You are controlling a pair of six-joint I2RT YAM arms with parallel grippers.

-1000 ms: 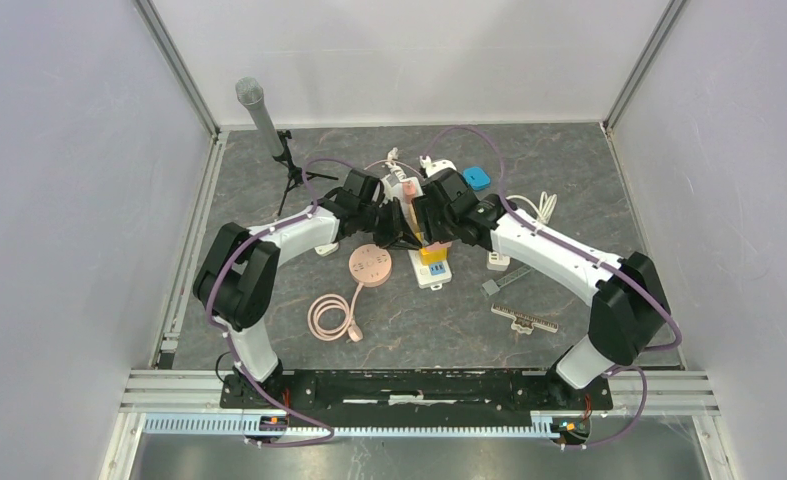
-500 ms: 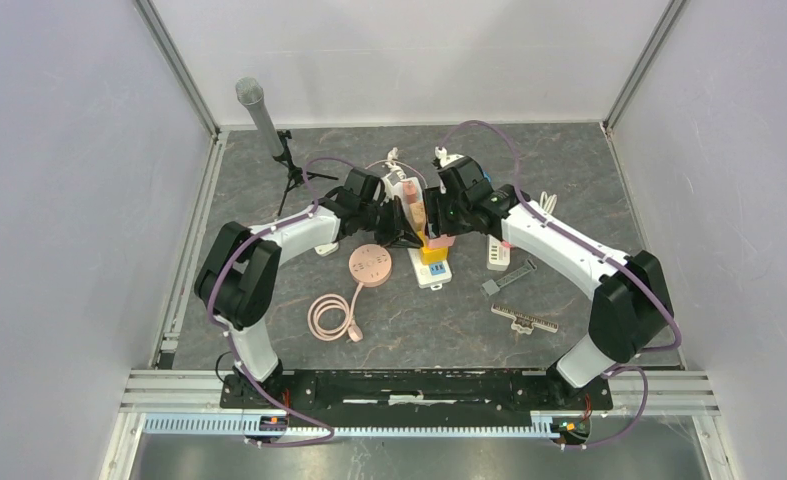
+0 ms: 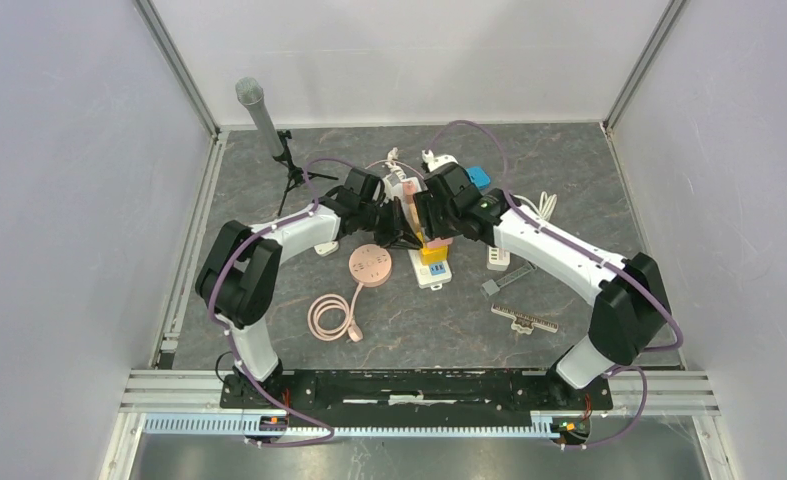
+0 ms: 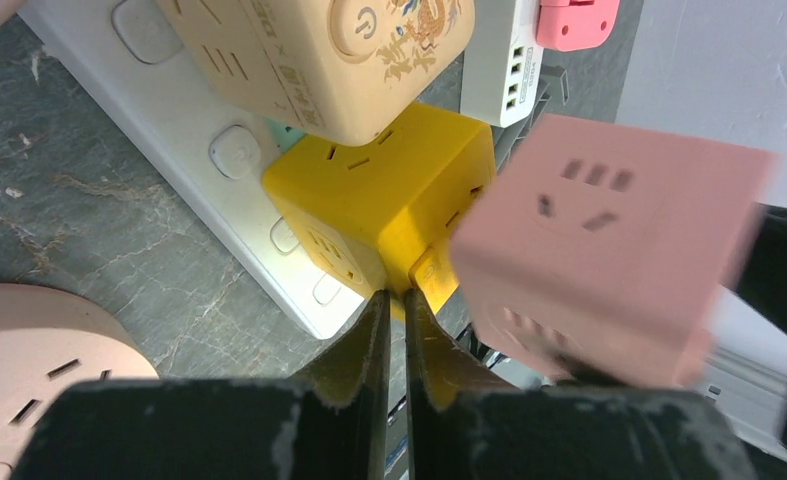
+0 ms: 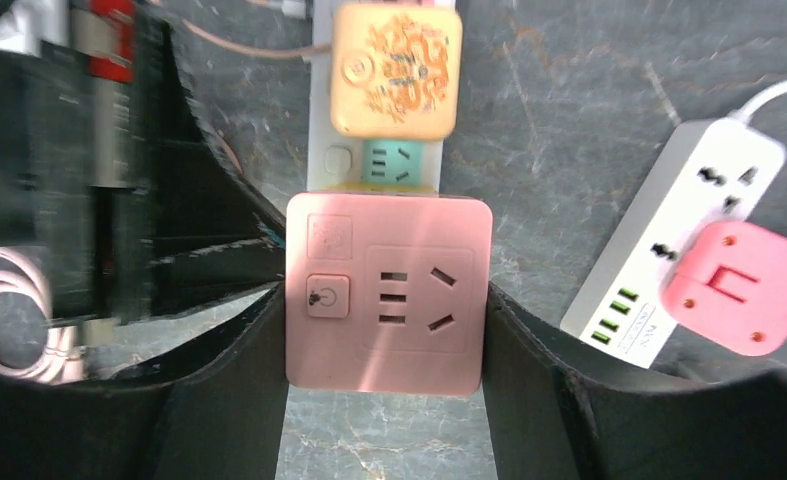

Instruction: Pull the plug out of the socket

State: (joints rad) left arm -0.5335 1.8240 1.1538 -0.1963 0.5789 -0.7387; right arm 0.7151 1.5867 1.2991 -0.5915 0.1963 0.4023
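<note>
My right gripper (image 5: pixel 389 335) clamped the pink cube plug (image 5: pixel 389 290) by two opposite sides, socket face toward my wrist. It sat directly over the white power strip (image 4: pixel 169 130), with the yellow cube (image 4: pixel 389 200) just beneath; whether its pins had cleared I could not tell. My left gripper (image 4: pixel 396 310), closed and empty, had its tips against the yellow cube, so I judged the pull ran straight up off the desk (image 5: pixel 569 100).

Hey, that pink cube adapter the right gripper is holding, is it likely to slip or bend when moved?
The pink cube adapter looks like hard moulded plastic with flat faces, so it probably won't flex. Those faces look smooth, so it might slide in the right gripper if jerked. Being a cube, it should sit flat rather than roll.
</note>
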